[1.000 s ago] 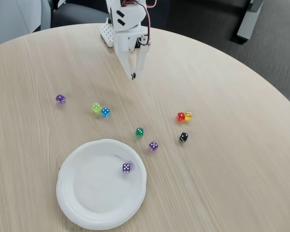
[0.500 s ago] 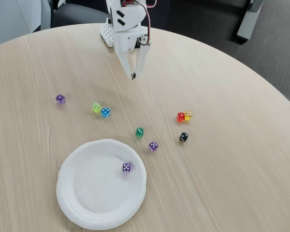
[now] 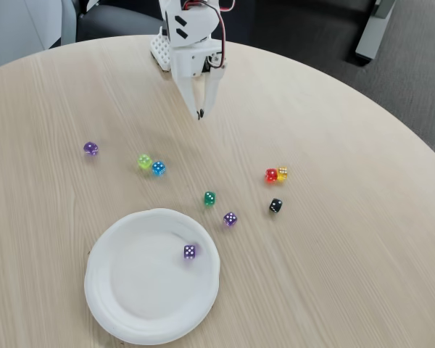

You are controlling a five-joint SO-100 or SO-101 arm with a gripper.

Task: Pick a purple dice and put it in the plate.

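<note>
Fixed view, L to R: a dark round purple die (image 3: 90,148) sits alone far left on the table (image 3: 348,239), well apart from the rest, so not the one meant. Next the plate (image 3: 123,319), low left, w/ the purple dice (image 3: 190,251) lying inside it near the right rim, white pips up, resting flat on the paper and not on the rim; judging by that, the drop looks done. Above the plate, a lime die (image 3: 144,162) and blue die (image 3: 159,168) lie just beside each other. The gripper (image 3: 199,114) hangs top centre, pointing down, well apart from every die and holding nothing; its fingers look pressed together at the tips, so clenched on air. That pose, tucked near the arm base, reads as parked rather than reaching. Further right, a green die (image 3: 209,198), then the twin purple die (image 3: 230,219) on bare wood just off the plate's right edge, w/ the green die near it. Then a black die (image 3: 275,206), and above it a red die (image 3: 271,175) touching a yellow die (image 3: 282,172). Scatter looks random, prob. distractors for colour picking.
</note>
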